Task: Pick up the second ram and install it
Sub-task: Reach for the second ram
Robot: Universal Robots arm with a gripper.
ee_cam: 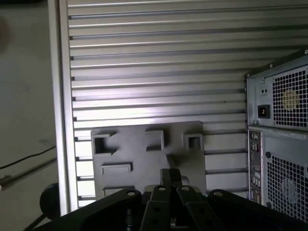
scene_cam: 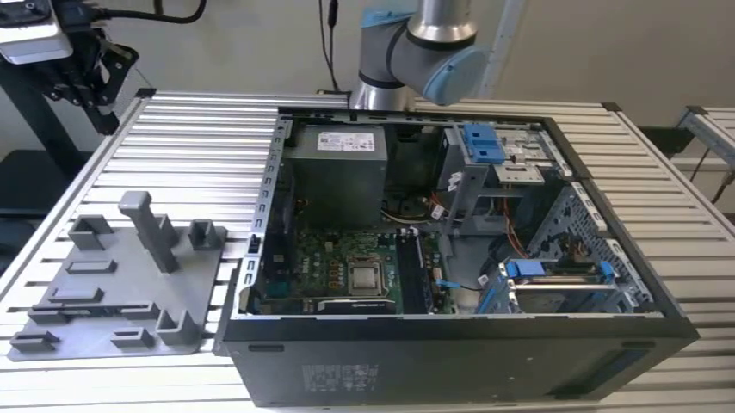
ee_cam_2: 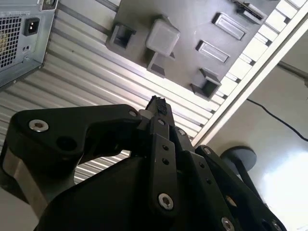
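My gripper (scene_cam: 101, 107) hangs high over the far left corner of the slatted table in the exterior view, well apart from the open computer case (scene_cam: 460, 361). In both wrist views its black fingers (ee_cam_2: 156, 108) (ee_cam: 171, 177) stand together, shut, with nothing showing between them. Far below them lies the grey holder plate (ee_cam_2: 192, 24) (ee_cam: 144, 159) with its upright posts. The second ram is hidden from me. The long black memory slots (scene_cam: 416, 271) run beside the processor on the motherboard.
The holder plate (scene_cam: 115, 301) sits on the table to the exterior view's left of the case. The case's rear panel (ee_cam: 284, 120) (ee_cam_2: 19, 33) shows a power socket and vents. The arm's base (scene_cam: 414, 52) stands behind the case. A black stand (scene_cam: 34, 129) is beyond the table's left edge.
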